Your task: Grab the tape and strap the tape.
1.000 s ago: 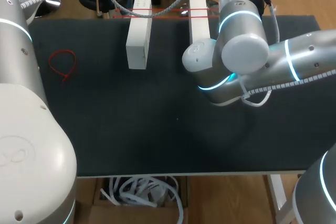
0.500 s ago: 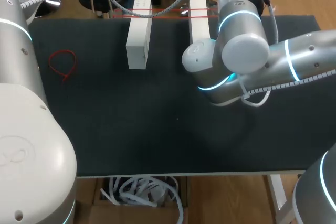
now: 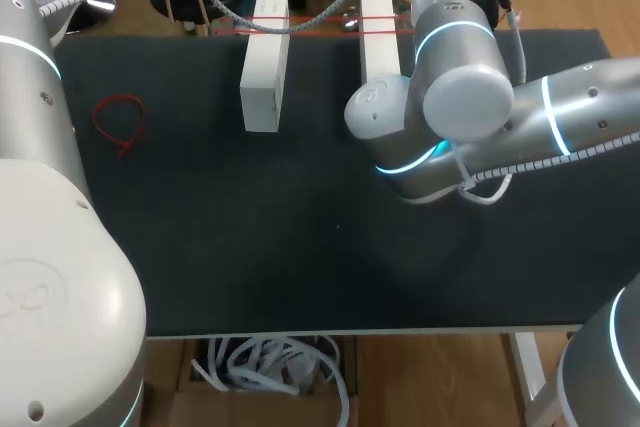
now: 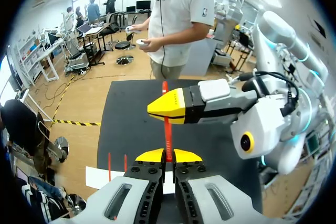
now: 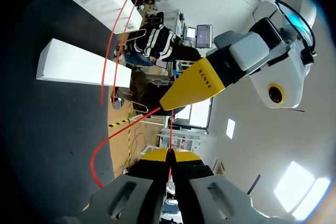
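1. Two red strips lie loose across the upper middle of the head view, over two white blocks at the table's far edge.
2. Black table (image 3: 300, 247) fills the middle of the frame.
3. Right arm (image 3: 460, 97) enters from the right and hides the near end of the right white block (image 3: 377, 42).
4. Left white block (image 3: 263, 62) lies beside it, apart.
5. Left gripper (image 4: 168, 156) is pinched tight on the tape (image 4: 167, 129); right gripper (image 5: 170, 154) likewise clamps it (image 5: 170, 135).
6. Loose red loop (image 3: 120, 119) lies at the table's upper left.
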